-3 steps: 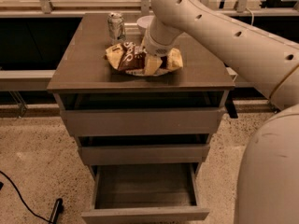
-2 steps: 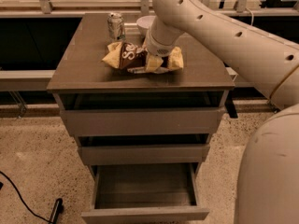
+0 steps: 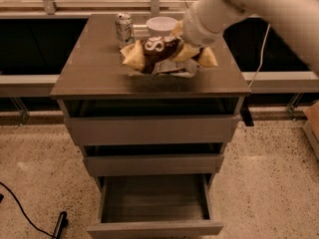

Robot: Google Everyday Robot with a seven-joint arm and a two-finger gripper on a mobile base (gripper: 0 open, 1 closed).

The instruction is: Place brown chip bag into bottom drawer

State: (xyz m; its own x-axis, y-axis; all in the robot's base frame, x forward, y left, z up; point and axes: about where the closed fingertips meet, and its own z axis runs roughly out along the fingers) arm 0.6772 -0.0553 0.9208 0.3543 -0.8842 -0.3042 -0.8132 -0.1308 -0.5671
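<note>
The brown chip bag (image 3: 155, 50), dark brown with white lettering and pale yellow ends, hangs just above the grey cabinet's top (image 3: 94, 73) and casts a shadow on it. My gripper (image 3: 173, 62) comes down from the upper right behind the bag's middle and is shut on it, mostly hidden by the bag and my white wrist. The bottom drawer (image 3: 154, 228) is pulled out below, its wide shallow grey tray showing nothing inside. The two drawers above it are pulled out only slightly.
A green-white soda can (image 3: 124, 29) and a white bowl (image 3: 161, 25) stand at the back of the cabinet top, just behind the bag. A black cable (image 3: 22, 210) and a dark object (image 3: 60, 223) lie on the floor at the lower left. My white arm fills the upper right.
The bag has come up off the cabinet top in my gripper, its brown lettered middle now tipped toward the camera. Can and bowl have not moved.
</note>
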